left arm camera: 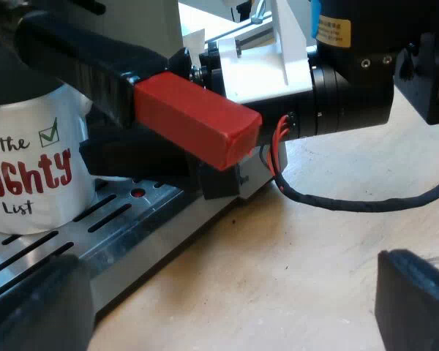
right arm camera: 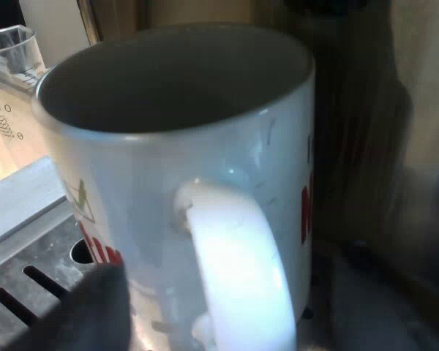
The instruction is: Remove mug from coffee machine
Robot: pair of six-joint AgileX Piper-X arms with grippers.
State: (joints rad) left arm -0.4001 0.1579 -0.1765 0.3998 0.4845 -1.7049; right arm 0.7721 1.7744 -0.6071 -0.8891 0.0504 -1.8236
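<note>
A white mug [left arm camera: 29,168] with red and black lettering stands on the machine's slotted metal drip tray [left arm camera: 132,227]. Above it, the holder's dark handle juts out of the machine and ends in a red block [left arm camera: 197,121]. My left gripper [left arm camera: 227,314] hangs open over the wooden table beside the tray, holding nothing. The right arm [left arm camera: 344,80] reaches in under the red end toward the mug. Up close, the mug [right arm camera: 168,146] looks empty. Its white handle [right arm camera: 234,270] lies between the spread fingers of my right gripper [right arm camera: 234,314], one dark finger [right arm camera: 95,307] on each side.
A measuring glass [right arm camera: 7,66] stands beyond the mug, by the edge of the drip tray [right arm camera: 29,241]. The machine's dark front rises close behind the mug. Bare wooden table [left arm camera: 314,248] stretches out from the tray's edge.
</note>
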